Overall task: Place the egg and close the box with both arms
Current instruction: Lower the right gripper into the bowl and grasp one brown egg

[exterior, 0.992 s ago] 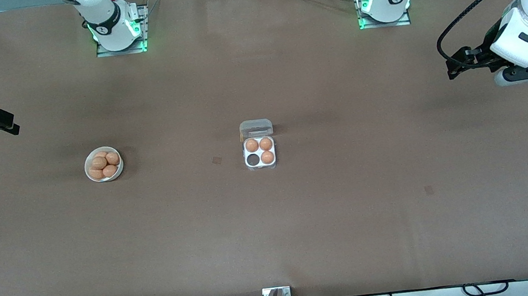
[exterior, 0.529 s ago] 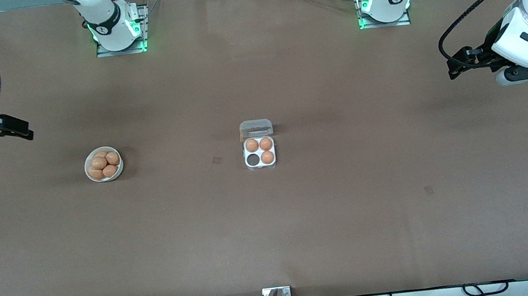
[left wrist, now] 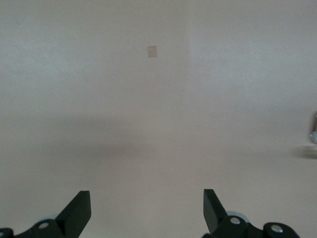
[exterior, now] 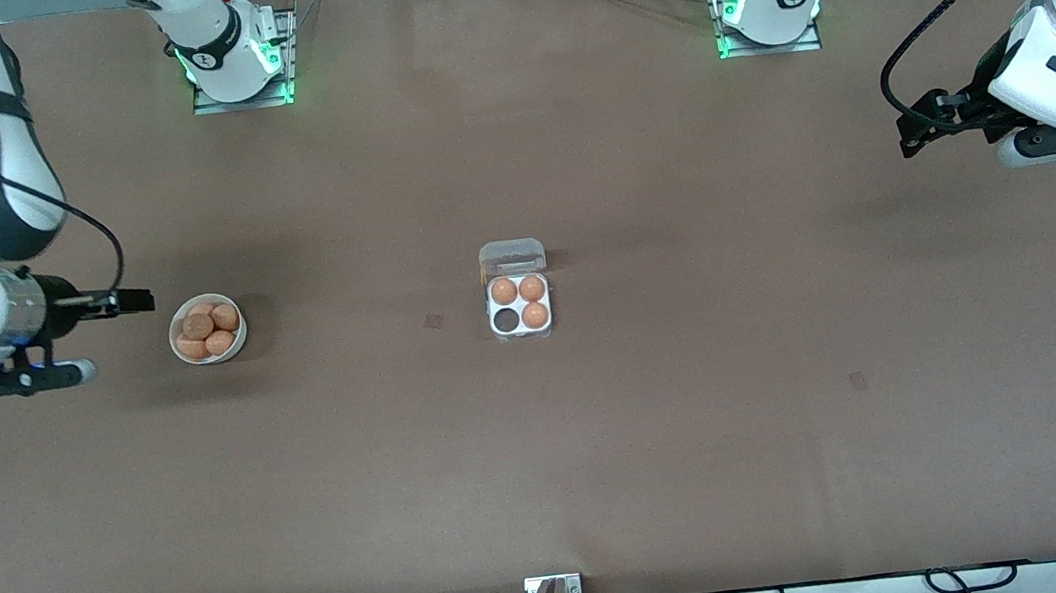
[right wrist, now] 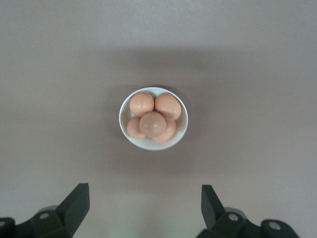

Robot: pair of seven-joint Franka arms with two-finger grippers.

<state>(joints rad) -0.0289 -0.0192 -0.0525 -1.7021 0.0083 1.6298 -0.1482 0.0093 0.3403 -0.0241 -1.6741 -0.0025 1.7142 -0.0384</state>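
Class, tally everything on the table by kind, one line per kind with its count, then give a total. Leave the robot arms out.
Eggs: 8, namely 5 in the bowl and 3 in the box
White bowl: 1
Clear egg box, lid open, one cell unfilled: 1
Total: 10

Near the left gripper (left wrist: 147,210), the box (left wrist: 314,130) was cut by the picture's edge. Beyond the right gripper (right wrist: 144,206), the lowest egg (right wrist: 144,117) in the bowl (right wrist: 181,130) stayed mostly hidden.

A white bowl (exterior: 208,329) of eggs (exterior: 209,330) sits on the brown table (exterior: 698,366), just beside the right gripper's tips. Small tape squares (exterior: 433,321) dot the table.
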